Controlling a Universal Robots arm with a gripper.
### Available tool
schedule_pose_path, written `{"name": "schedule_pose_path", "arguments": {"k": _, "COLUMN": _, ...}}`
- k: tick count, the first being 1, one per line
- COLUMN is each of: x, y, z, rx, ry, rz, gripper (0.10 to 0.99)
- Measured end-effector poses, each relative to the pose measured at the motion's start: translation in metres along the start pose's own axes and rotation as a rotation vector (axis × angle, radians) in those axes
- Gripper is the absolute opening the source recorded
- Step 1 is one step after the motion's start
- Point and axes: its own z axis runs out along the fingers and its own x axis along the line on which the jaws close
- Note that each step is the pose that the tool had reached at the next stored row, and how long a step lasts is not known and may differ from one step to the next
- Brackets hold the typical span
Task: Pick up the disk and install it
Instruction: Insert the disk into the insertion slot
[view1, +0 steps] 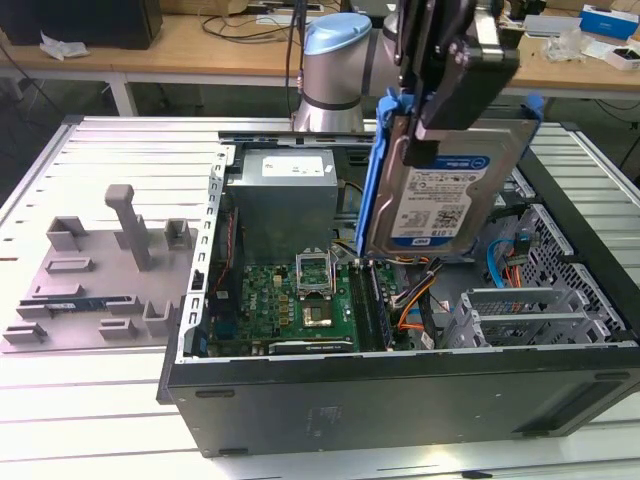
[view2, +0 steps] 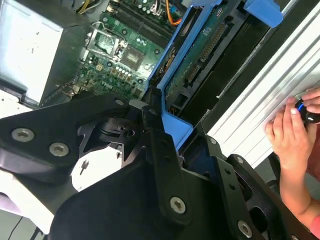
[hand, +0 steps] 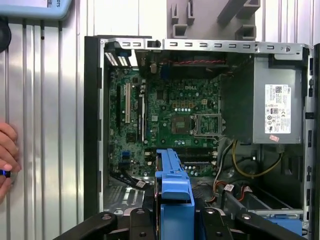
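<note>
The black claw (view1: 425, 135) of the robot arm is clenched on the upper edge of the disk (view1: 455, 190), a flat rectangular silver metal hard drive with a blue-and-white label and blue plastic rails along its sides. The disk hangs directly beneath the claw, standing on edge and slightly tilted, with its label turned towards the exterior camera.

It is held in the air over a large black desktop computer case (view1: 400, 400) that lies open on its side on a slatted silver metal table (view1: 100, 420). Inside the case are a green circuit board (view1: 300, 300) and a grey boxy power supply (view1: 285, 200). The disk sits towards the exterior view's right of both.

On the table at the exterior view's left, just beside the case, lies a flat grey plastic fixture (view1: 110, 270) with upright posts.

In the second wrist view, the disk's blue rail (view2: 172, 75) runs between the claw's black fingers (view2: 160, 150), with the circuit board far below. In both wrist views, a person's hand (view2: 290, 135) rests on the table outside the case.
</note>
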Motion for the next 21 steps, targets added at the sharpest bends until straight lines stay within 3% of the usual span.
{"name": "schedule_pose_path", "arguments": {"k": 3, "x": 0.0085, "y": -0.0154, "z": 0.0008, "rx": 0.000, "ry": 0.0018, "rz": 0.000, "gripper": 0.369}}
{"name": "schedule_pose_path", "arguments": {"k": 6, "x": 0.0138, "y": -0.0248, "z": 0.0013, "rx": 0.000, "ry": 0.0033, "rz": 0.000, "gripper": 0.369}}
{"name": "schedule_pose_path", "arguments": {"k": 11, "x": 0.0176, "y": -0.0442, "z": 0.0039, "rx": 0.000, "ry": 0.0059, "rz": 0.000, "gripper": 0.369}}
{"name": "schedule_pose_path", "arguments": {"k": 13, "x": 0.0195, "y": -0.0599, "z": 0.0057, "rx": 0.000, "ry": 0.0065, "rz": 0.000, "gripper": 0.369}}
{"name": "schedule_pose_path", "arguments": {"k": 16, "x": 0.0207, "y": -0.0755, "z": 0.0073, "rx": 0.000, "ry": 0.0075, "rz": 0.000, "gripper": 0.369}}
{"name": "schedule_pose_path", "arguments": {"k": 18, "x": 0.0220, "y": -0.0903, "z": 0.0088, "rx": 0.000, "ry": 0.0081, "rz": 0.000, "gripper": 0.369}}
{"name": "schedule_pose_path", "arguments": {"k": 21, "x": 0.0232, "y": -0.1024, "z": 0.0109, "rx": 0.000, "ry": 0.0086, "rz": 0.000, "gripper": 0.369}}
